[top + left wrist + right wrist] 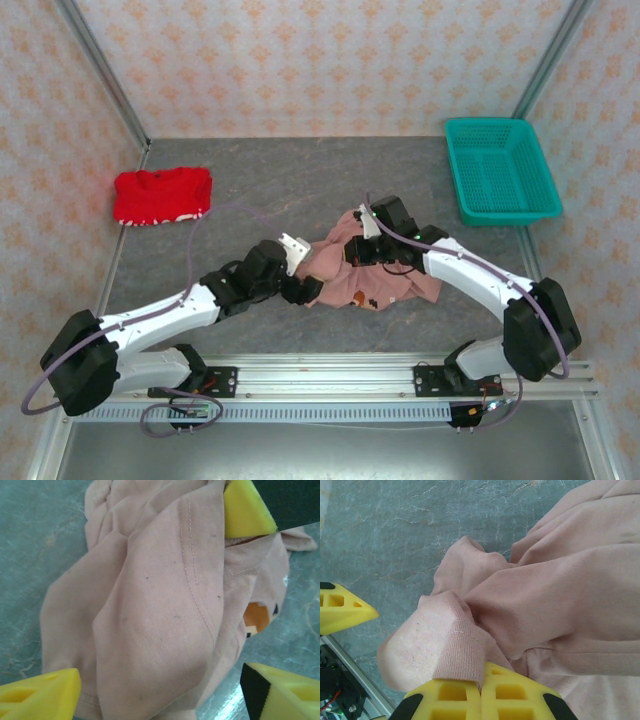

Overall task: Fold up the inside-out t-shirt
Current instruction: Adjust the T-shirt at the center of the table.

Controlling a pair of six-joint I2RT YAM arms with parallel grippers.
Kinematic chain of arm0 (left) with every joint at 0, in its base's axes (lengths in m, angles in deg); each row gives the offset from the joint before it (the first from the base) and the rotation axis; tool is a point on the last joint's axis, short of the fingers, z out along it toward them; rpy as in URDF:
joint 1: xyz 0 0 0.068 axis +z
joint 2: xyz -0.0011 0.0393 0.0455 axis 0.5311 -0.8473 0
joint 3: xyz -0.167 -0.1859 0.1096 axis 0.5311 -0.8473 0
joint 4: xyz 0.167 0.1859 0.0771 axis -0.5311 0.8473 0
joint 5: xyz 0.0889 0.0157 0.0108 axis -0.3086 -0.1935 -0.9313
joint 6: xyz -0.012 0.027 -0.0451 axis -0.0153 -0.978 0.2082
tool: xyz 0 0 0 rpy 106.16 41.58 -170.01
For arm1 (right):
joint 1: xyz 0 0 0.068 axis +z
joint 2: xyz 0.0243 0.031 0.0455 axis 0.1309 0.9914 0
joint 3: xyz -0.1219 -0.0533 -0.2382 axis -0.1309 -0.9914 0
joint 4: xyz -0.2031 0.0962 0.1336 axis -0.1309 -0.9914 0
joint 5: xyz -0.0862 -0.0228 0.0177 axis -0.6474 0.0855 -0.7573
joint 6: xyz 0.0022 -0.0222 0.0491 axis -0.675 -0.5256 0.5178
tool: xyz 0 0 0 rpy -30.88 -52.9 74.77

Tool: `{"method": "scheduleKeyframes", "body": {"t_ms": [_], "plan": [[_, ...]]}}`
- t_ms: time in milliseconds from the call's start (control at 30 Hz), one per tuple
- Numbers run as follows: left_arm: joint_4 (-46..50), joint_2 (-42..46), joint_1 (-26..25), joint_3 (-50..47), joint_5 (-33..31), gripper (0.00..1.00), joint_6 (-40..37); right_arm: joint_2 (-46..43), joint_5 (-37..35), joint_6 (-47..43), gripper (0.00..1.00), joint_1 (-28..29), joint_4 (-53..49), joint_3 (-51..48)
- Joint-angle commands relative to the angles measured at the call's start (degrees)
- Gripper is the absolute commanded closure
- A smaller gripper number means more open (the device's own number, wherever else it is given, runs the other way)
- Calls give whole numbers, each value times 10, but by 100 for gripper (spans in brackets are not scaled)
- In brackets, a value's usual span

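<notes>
Starting at the left, we leave the red garment (160, 195) alone; it lies well apart from the work, near the far left corner of the table (250, 170). Next comes our left gripper (305, 288), its yellow fingers (40, 695) spread wide over the left side of the t-shirt (375, 275) and holding nothing. The shirt sits in a crumpled heap at the middle of the table, between our two arms, with its seams showing, and it is not yet flat. On its far side our right gripper (358, 250) has its fingers (455, 700) pressed together, pinching a ribbed edge of the cloth. Well off to the right stands the teal basket (500, 170), out of play.

We judge the step in hand to be opening the heap so that it can be folded. To do it well, we should bring the left jaws down on a single outer edge rather than a bunched fold and close firmly. Then we draw the two grips apart low over the table, so the cloth spreads without twisting. The risk we see is catching several layers at once.
</notes>
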Motion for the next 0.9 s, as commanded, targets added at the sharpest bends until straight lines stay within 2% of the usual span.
{"method": "scheduleKeyframes", "body": {"t_ms": [0, 100, 167, 267, 500, 600, 833, 867], "plan": [[35, 8, -31, 27, -100, 10, -49, 4, 9, 13, 100, -2, -12, 22], [38, -13, -70, 45, -156, 6, -81, 6, 11, 14, 100, -2, -13, 24], [39, -41, -80, 64, -168, 6, -93, 7, 8, 13, 100, -2, -15, 23], [38, -91, -85, 96, -167, 12, -104, 5, 7, 15, 100, -2, -16, 20], [34, -194, -78, 160, -171, 43, -128, -2, 2, 17, 100, -2, -15, 11], [34, -207, -59, 171, -159, 63, -120, -6, -8, 14, 100, -1, -23, 10], [-5, -139, 9, 137, 9, 99, -30, -22, -65, -10, 100, -1, -59, 17], [-12, -129, 19, 131, 32, 100, -16, -22, -69, -13, 99, -1, -63, 18]]}}
